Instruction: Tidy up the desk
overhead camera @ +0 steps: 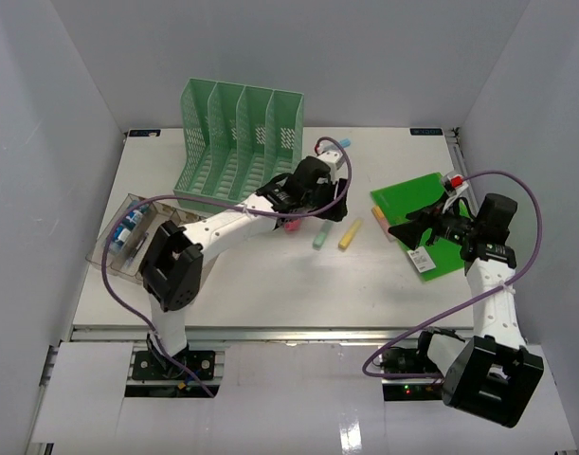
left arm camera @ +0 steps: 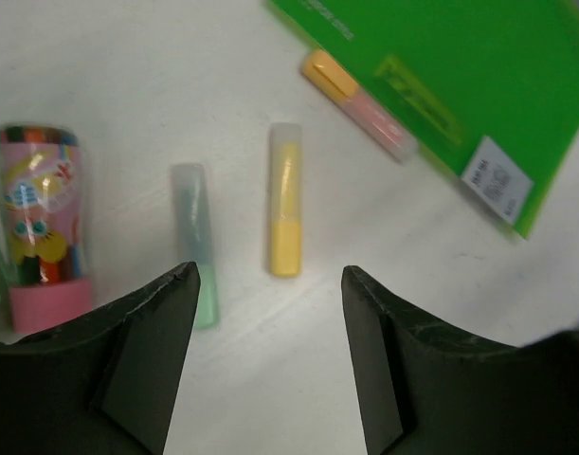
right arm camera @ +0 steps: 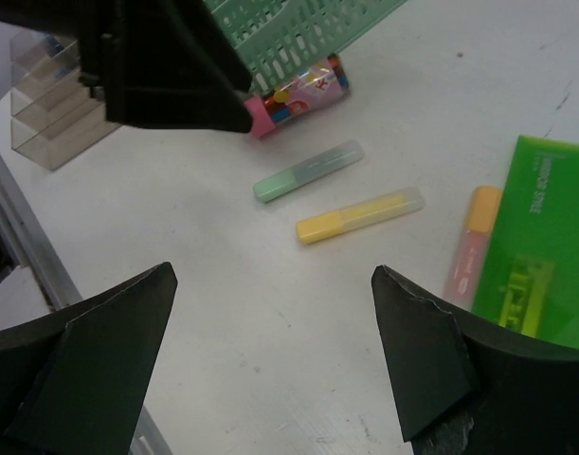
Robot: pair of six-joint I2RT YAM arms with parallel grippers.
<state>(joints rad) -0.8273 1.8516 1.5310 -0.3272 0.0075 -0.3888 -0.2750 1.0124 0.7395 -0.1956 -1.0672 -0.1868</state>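
The white desk (overhead camera: 270, 284) holds three loose highlighters side by side: green (left arm camera: 194, 237), yellow (left arm camera: 285, 199) and orange-pink (left arm camera: 360, 104), the last lying against a green notebook (overhead camera: 426, 213). A pink patterned tube (left arm camera: 43, 227) lies on its side left of them, just in front of the rack. My left gripper (left arm camera: 270, 275) hovers over the desk near the green and yellow highlighters, open and empty. Above the notebook's left edge my right gripper (right arm camera: 272, 273) points toward the highlighters, wide open with nothing in it.
A mint-green file rack (overhead camera: 237, 142) stands at the back left of centre. A clear plastic tray (overhead camera: 128, 237) with small items sits at the left edge. A small blue item (overhead camera: 341, 144) lies near the back. White walls enclose three sides.
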